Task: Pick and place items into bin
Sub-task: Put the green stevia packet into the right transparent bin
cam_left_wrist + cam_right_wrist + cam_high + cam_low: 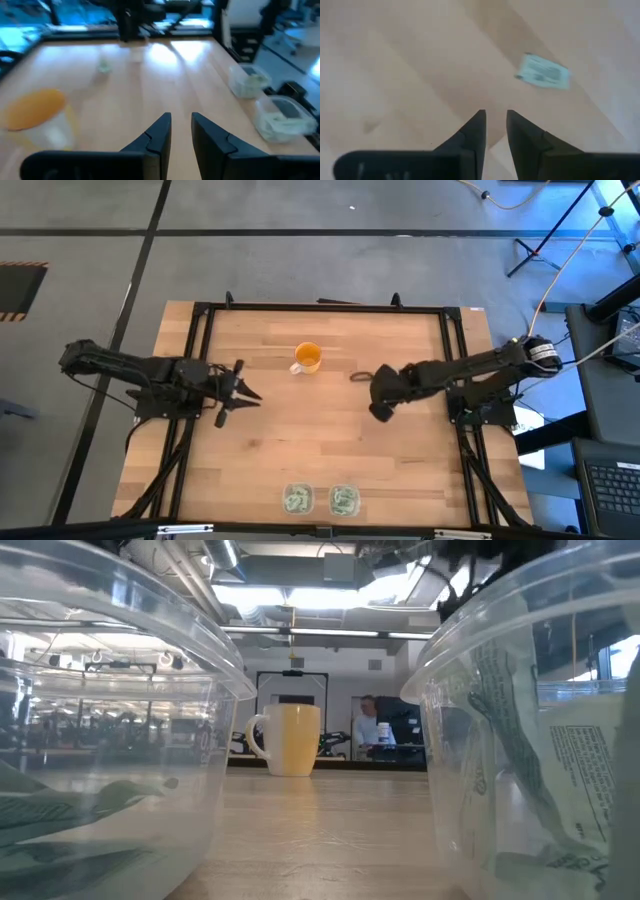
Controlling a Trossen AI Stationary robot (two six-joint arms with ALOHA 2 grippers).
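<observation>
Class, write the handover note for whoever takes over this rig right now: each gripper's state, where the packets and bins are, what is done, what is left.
Left gripper: slightly open, empty, moving over the table's left-centre.
Right gripper: slightly open, empty, pointed down at the table right of centre.
Loose packet: lying flat on the wood, ahead of the right gripper's fingers, not touched.
Two clear bins: side by side at the near edge, both already holding packets.
Orange cup: upright mid-table, not part of the job.
Done: most packets binned.
Left: grasp the loose packet and drop it in a bin.
</observation>
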